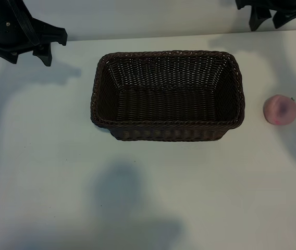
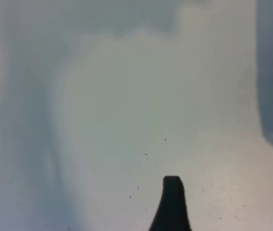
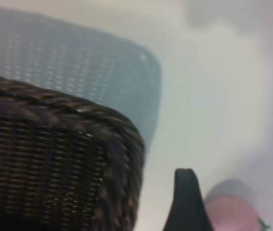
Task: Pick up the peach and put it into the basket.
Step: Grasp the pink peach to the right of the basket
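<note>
The peach [image 1: 280,110], small, round and pink, lies on the white table to the right of the basket [image 1: 167,53], a large dark brown wicker one at the table's middle with nothing in it. My right arm [image 1: 265,13] hangs at the back right, behind the peach. In the right wrist view its gripper [image 3: 237,192] is open, with the peach [image 3: 230,211] showing beside one finger, farther off on the table, and the basket's corner [image 3: 122,139] to one side. My left arm [image 1: 28,34] is at the back left. One finger [image 2: 172,202] of its open gripper shows over bare table.
White tabletop [image 1: 137,192] spreads in front of the basket and on both sides. The arms' shadows fall across it. The peach lies close to the table's right edge in the exterior view.
</note>
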`<state>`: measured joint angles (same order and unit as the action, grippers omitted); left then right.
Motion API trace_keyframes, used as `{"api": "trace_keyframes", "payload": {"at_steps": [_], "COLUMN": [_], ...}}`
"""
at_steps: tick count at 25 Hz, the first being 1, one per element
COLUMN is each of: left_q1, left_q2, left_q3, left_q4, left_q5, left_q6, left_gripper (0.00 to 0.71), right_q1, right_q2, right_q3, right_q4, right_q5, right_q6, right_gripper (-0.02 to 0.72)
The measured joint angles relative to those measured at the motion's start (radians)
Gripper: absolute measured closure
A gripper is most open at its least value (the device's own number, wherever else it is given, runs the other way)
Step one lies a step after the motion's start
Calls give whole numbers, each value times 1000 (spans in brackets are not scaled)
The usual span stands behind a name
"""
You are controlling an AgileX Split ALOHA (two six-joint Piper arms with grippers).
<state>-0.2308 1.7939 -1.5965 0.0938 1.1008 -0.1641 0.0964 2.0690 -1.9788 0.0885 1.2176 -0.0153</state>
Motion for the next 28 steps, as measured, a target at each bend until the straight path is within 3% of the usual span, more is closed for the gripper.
{"api": "trace_keyframes", "payload": {"at_steps": [13, 24, 28], "left_q1": [0, 0, 0], "left_q2": [0, 0, 0], "left_q3": [0, 0, 0], "left_q4": [0, 0, -1], "left_q5": [-14, -19, -25], "left_q6": [0, 1, 1], "left_gripper": [112, 112, 112], "right_q1": [-71, -71, -71], "right_q2": [-154, -154, -132], "right_q3": [368, 666, 689], "right_q4": [-36, -36, -54], "right_q5": [-16, -399, -455], "right_q6": [1, 1, 15], "right_gripper": [209, 209, 209]}}
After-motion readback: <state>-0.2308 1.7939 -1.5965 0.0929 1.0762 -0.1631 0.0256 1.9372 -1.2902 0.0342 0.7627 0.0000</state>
